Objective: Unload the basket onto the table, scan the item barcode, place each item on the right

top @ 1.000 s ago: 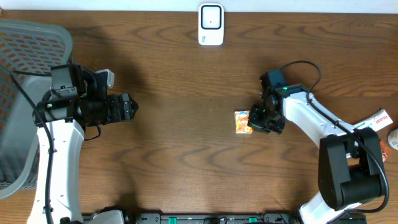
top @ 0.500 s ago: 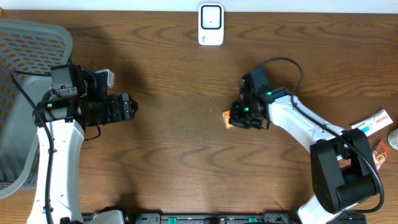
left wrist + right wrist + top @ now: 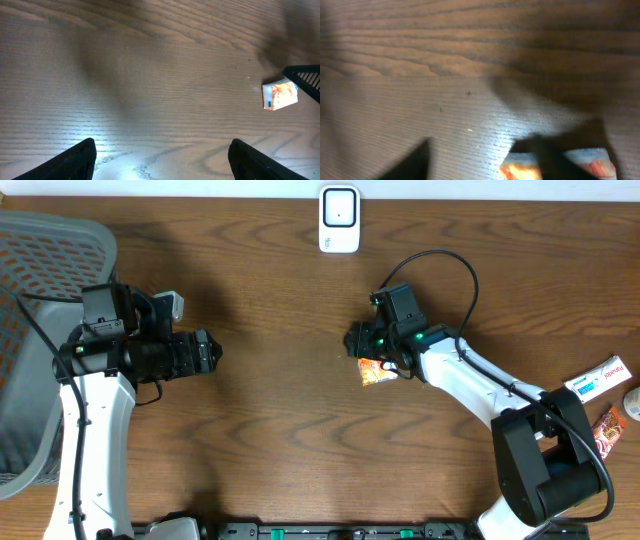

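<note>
1. Status: the item, a small orange/white packet (image 3: 377, 372), lies loose on the worktop (image 3: 280, 430), a little right of centre in the overhead view, just below the R tool (image 3: 358, 342). Neither arm has it.
2. R tool: released. Wrist view is blurred, but its fingers (image 3: 555, 152) read as apart w/ bare wood between. Packet sits at lower right edge of that view, outside the gap.
3. L tool (image 3: 205, 352): released, wide, nothing in it. Mid-left of frame, well apart from packet.
4. Risk A, no read: scanner (image 3: 339, 220) sits top centre, well apart from packet. Barcode face not identifiable in any view. Cause: item ungripped, orientation unknown.
5. Risk B, botched re-grip: packet looks flat, light and skewed to the tool. A finger landing on its edge would prob. skid it over the smooth wood or flip it.
6. Risk C, damaged code: hard pinch on thin film could crease the print, making it unreadable.
7. Risk D, wrong face shown to scanner. May need a turn or handover to L arm.
</note>
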